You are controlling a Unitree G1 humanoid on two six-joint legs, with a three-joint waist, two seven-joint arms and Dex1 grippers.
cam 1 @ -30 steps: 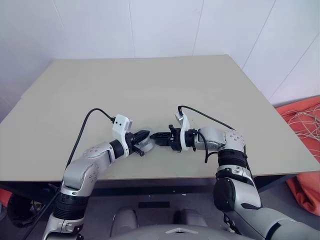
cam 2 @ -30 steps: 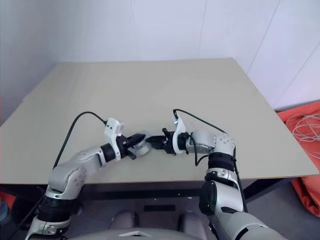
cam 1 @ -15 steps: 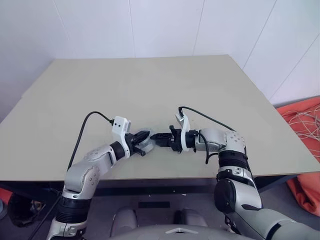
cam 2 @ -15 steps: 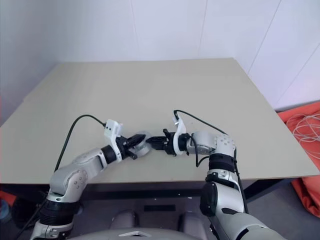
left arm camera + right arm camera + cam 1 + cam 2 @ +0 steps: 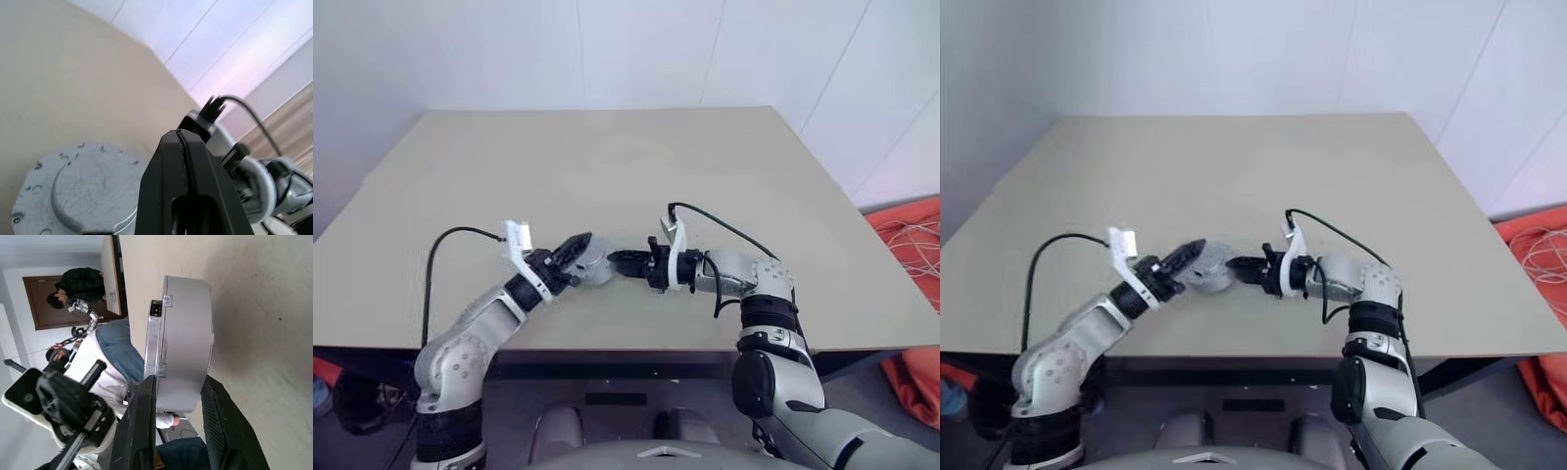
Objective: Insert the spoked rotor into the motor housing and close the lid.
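Observation:
The motor housing stands near the table's front edge as a short grey round unit. Its top is a closed grey face with a raised round centre and small holes at the rim, which looks like the lid seated on it. The spoked rotor is hidden. My right gripper reaches in from the right, one finger on each side of the housing, shut on it. My left gripper hangs shut just above the housing's left side, its tips pressed together and holding nothing.
The beige table stretches away behind the housing. Its front edge runs close under both arms. An orange heap with cables lies on the floor at the right. A person in jeans stands beyond the table in the right wrist view.
My left gripper has lifted up off the housing's top, drawn back to the left and rolled, still shut. The right gripper keeps its hold and has not moved.

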